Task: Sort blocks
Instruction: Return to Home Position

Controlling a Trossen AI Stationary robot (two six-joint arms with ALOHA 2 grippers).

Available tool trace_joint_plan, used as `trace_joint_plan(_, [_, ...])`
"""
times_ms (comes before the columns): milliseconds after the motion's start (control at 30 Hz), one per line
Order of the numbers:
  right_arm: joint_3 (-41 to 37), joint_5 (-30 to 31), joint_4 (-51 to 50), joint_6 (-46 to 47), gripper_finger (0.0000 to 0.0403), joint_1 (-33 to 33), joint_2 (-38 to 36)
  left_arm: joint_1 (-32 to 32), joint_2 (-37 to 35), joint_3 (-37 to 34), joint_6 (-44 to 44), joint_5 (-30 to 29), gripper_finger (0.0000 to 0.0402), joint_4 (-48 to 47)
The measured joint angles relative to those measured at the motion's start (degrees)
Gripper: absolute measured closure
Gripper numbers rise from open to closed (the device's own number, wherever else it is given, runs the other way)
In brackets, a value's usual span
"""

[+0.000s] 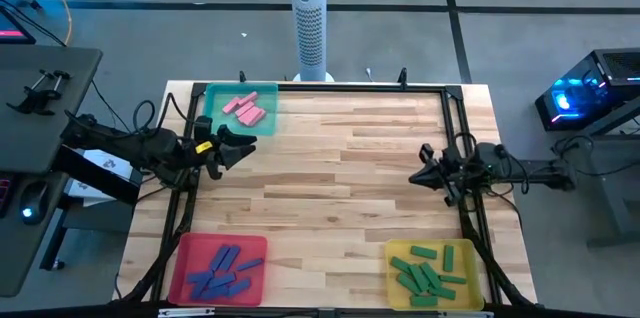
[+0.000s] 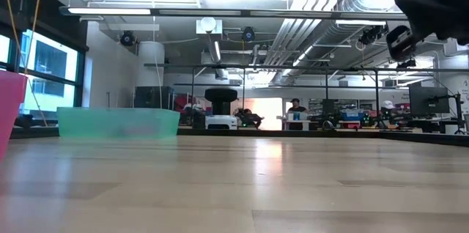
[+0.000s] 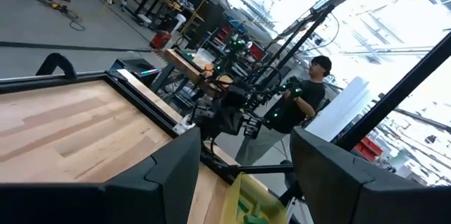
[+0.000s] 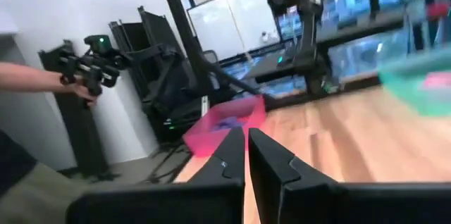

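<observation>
All the blocks lie in trays. Pink blocks (image 1: 247, 108) fill the teal tray (image 1: 213, 118) at the far left corner. Blue blocks (image 1: 222, 270) are in the red tray (image 1: 185, 258) at the near left, and green blocks (image 1: 430, 270) in the yellow tray (image 1: 395, 273) at the near right. My left gripper (image 1: 245, 146) hovers open at the table's left edge, just near of the teal tray, holding nothing (image 3: 239, 175). My right gripper (image 1: 415, 179) hovers shut and empty at the right edge, pointing toward the table's middle (image 4: 246, 153).
A black frame (image 1: 330, 88) runs along the table's far and side edges. The bare wooden top (image 1: 330, 188) stretches between the trays. A white tower (image 1: 310, 18) stands beyond the far edge. A person (image 3: 310, 97) stands beyond the table, and a hand (image 4: 84, 90) holds a black device.
</observation>
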Motion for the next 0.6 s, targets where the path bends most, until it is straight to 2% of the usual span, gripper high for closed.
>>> trace_joint_plan(167, [0.0,-1.5,0.4,-4.4,0.0403,-4.1,-0.1,0.0,0.0,0.0,0.5,0.7,0.0197,0.0])
trace_joint_plan(267, [0.0,-1.7,-3.6,-4.8,0.0403,-7.3,-0.1,0.0,-0.1,0.0,2.8,0.8,0.0197,-0.1])
trace_joint_plan(433, [0.0,-1.7,-3.7,-1.1,0.0403,-10.4,0.2,0.0,-0.1,0.0,7.7,1.5,0.0197,-0.1])
trace_joint_plan(600, [0.0,-1.7,-3.8,4.5,0.0403,-10.7,0.2,0.0,-0.5,0.0,13.2,2.9,0.0197,0.0])
